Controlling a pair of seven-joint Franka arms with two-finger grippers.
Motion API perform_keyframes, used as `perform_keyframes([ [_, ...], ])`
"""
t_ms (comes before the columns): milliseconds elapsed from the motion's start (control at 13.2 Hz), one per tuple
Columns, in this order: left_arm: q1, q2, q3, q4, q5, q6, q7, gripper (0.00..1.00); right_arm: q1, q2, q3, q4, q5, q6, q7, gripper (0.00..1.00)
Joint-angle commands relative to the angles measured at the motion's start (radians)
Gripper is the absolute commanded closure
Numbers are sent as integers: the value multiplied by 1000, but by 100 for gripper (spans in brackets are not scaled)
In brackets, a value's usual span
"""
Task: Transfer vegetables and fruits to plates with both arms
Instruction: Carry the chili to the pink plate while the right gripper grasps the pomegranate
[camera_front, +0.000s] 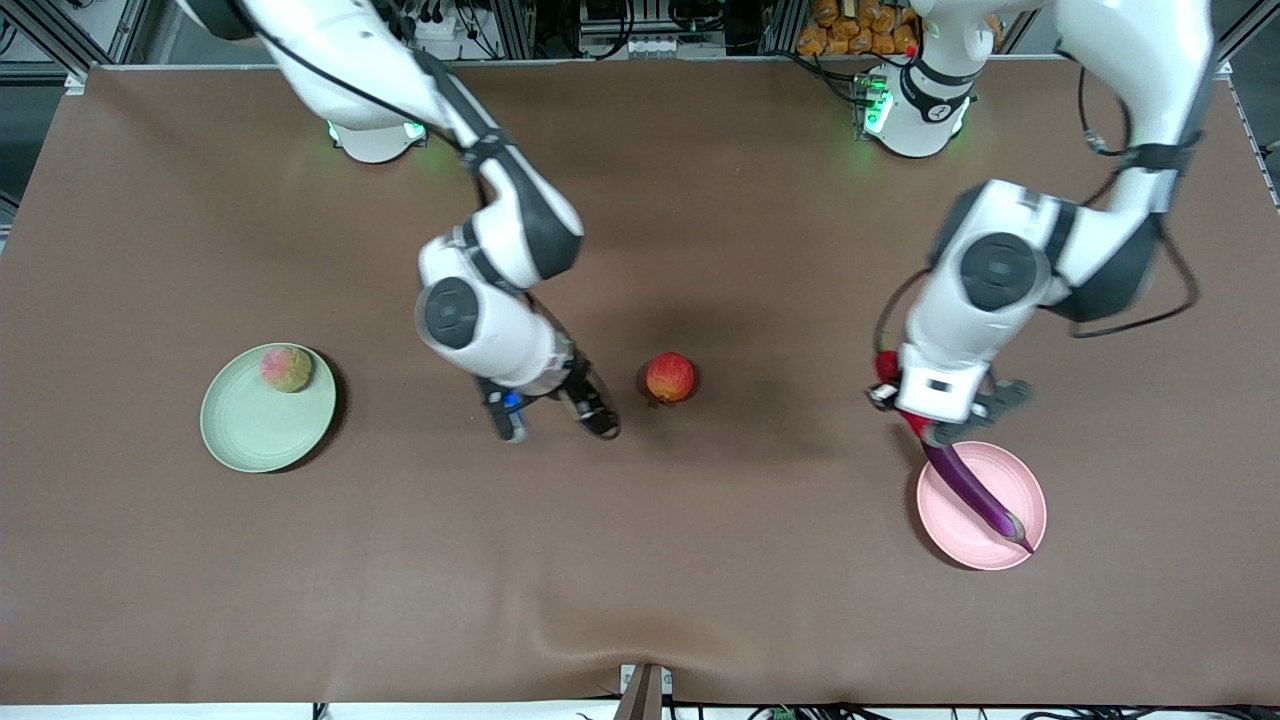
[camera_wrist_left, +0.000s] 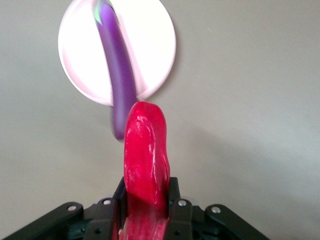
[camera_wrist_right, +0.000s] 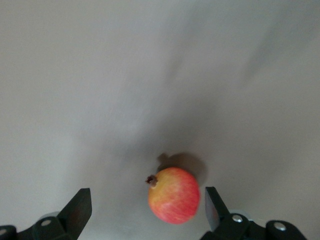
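1. I'm seeing the right gripper (camera_front: 553, 410) hanging wide open just beside the pomegranate (camera_front: 671, 377), toward the right arm's end of the bench (camera_front: 640, 600).
2. I'm holding the chili pepper (camera_wrist_left: 145, 165) clamped in the left gripper (camera_front: 925, 425), just off the pink plate (camera_front: 1010, 540) bearing the eggplant (camera_front: 975, 490).

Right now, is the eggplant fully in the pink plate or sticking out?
Sticking out. The eggplant lies across the pink plate, with one end past the rim toward the left gripper, as the left wrist view also shows.
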Motion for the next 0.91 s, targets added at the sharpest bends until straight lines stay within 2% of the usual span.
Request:
perform_keyframes([
  [0,125,83,-12,50,2,5,212,100,68,52,-13,10,-84,103,23,0],
  [151,190,155,-9,104,12,10,309,100,82,70,-12,15,-219,117,16,0],
  [302,239,220,-8,145,25,33,356,100,85,74,-10,14,-308,115,6,0],
  [453,285,290,-8,183,20,53,384,100,116,86,-10,17,-330,117,17,0],
  [604,288,345,-8,236,9,65,367,100,152,103,-10,24,-336,121,22,0],
  [679,282,367,-8,254,6,77,358,69,162,116,-10,36,-339,124,23,0],
  [755,284,395,-8,272,6,105,358,21,168,130,-10,41,-339,132,25,0],
  [830,288,418,-8,283,6,132,358,13,177,144,-12,52,-340,137,25,0],
])
